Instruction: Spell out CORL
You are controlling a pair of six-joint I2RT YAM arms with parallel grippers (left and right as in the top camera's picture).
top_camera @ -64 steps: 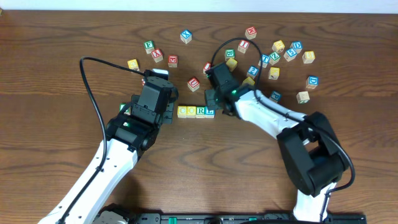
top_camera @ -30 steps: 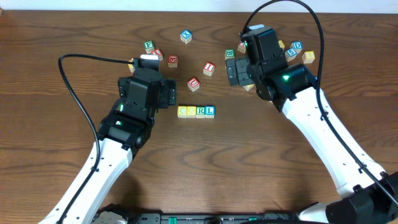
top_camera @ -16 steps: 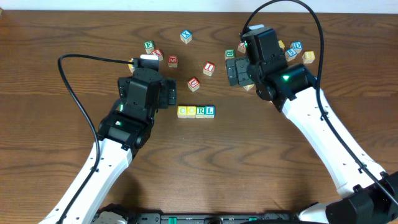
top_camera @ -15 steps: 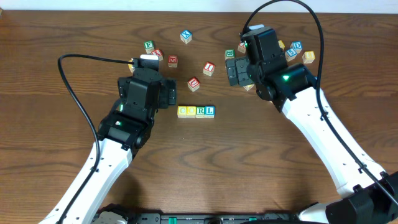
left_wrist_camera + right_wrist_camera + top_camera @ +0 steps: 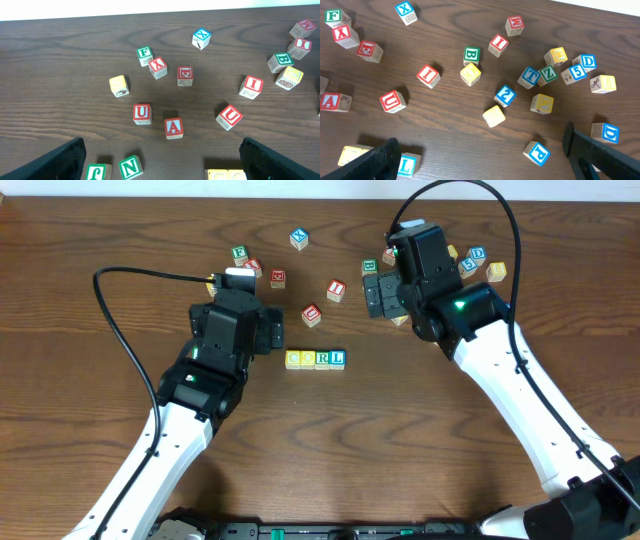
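"Overhead, is the word finished?"
"Looks so: four letter cubes touch in a row reading C, O, R, L, just beside the left pincer, well apart from the right pincer. Both pincers gape wide, empty. Nothing seems left."
"And around?"
"Dark wood-grain tabletop, spare cubes scattered beyond both pincers, pale strip past its far edge."
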